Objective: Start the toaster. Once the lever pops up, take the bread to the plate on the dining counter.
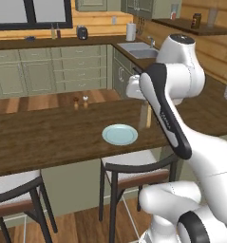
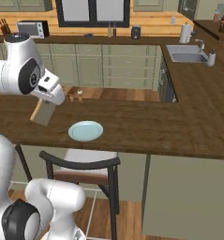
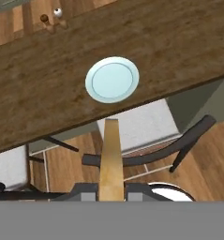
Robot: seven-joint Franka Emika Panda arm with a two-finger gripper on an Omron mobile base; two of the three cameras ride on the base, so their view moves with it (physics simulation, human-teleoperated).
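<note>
**Cozy wood-and-green kitchen**

Pale green cabinets (image 2: 108, 61) run along the back wall under a dark wood countertop (image 2: 193, 79), with warm wood-plank walls above. A big black-framed window (image 2: 92, 11) sits in the middle. There's a steel sink (image 2: 188, 57) in the corner, a microwave (image 2: 33, 29) off left, and plank wood flooring (image 1: 81, 223).

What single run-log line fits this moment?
phase: carrying | gripper: shut on bread | plate: bare, on dining counter | bread: in air, short of plate
</note>
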